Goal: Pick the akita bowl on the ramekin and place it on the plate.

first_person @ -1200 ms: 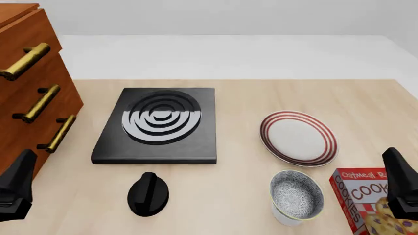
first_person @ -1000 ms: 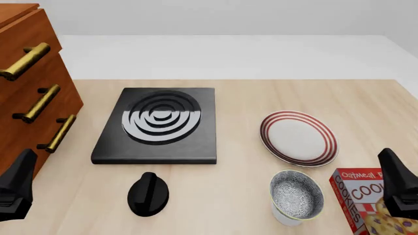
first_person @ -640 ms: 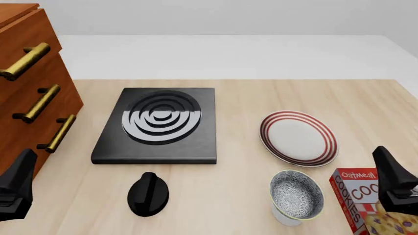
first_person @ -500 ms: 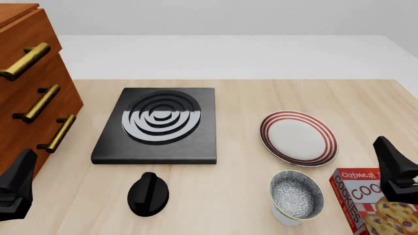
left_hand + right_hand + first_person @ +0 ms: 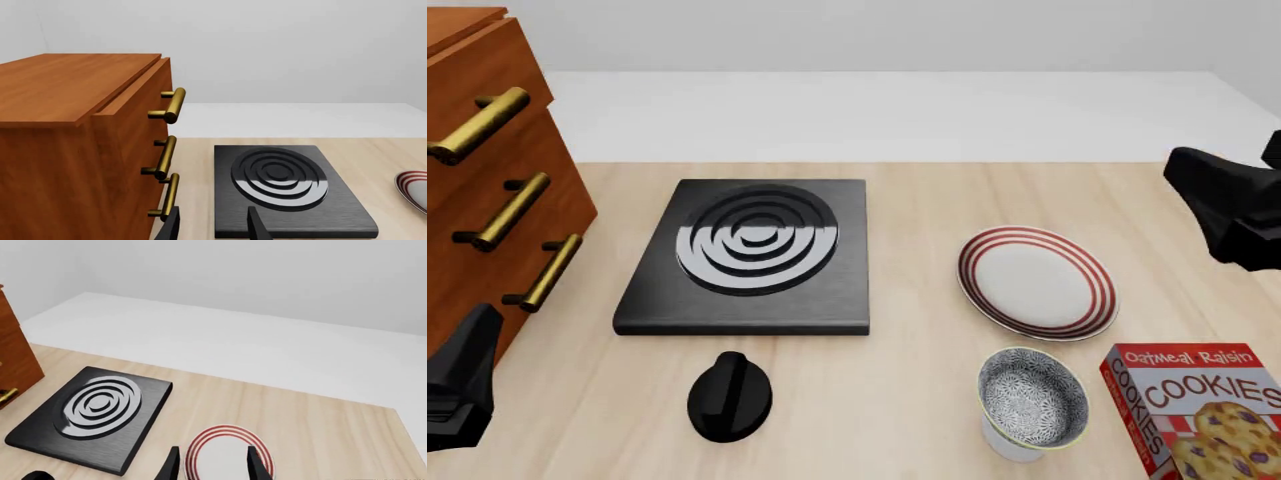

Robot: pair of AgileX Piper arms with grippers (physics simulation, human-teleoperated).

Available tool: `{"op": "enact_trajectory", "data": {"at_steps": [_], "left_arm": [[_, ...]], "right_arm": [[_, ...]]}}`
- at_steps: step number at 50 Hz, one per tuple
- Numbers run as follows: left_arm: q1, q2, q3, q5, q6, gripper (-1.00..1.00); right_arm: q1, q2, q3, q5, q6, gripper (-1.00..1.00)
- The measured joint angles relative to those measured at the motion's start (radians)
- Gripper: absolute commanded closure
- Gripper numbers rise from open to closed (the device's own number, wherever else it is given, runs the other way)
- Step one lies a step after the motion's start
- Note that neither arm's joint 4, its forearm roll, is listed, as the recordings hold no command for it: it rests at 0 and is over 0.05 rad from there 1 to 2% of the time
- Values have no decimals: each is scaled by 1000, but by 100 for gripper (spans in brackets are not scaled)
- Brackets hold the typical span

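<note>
The akita bowl (image 5: 1034,398), speckled black and white inside, sits on top of the white ramekin (image 5: 1009,444) near the front right of the table. Behind it lies the red-ringed plate (image 5: 1038,282), empty; its edge also shows in the left wrist view (image 5: 415,186). My right gripper (image 5: 1208,195) hangs high at the far right, beyond the plate and away from the bowl. In its wrist view the right gripper (image 5: 212,467) is open with the plate (image 5: 227,456) below it. My left gripper (image 5: 465,380) rests at the front left, open (image 5: 213,229) and empty.
A black stove plate (image 5: 747,255) lies in the middle, with a black knob (image 5: 730,395) in front of it. A wooden drawer cabinet (image 5: 487,190) with brass handles stands at the left. A cookie box (image 5: 1208,410) lies right of the bowl.
</note>
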Motion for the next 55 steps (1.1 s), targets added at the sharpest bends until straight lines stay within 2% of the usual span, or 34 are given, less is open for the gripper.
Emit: {"op": "enact_trajectory", "data": {"at_steps": [8, 14, 36, 55], "left_arm": [[0, 0, 0, 0, 0, -100], [0, 0, 0, 0, 0, -100], [0, 0, 0, 0, 0, -100], [0, 0, 0, 0, 0, -100]], "right_arm": [[35, 77, -47, 56, 44, -100], [42, 113, -53, 89, 48, -100], [6, 117, -10, 233, -18, -100], [44, 152, 92, 237, 22, -100]]}}
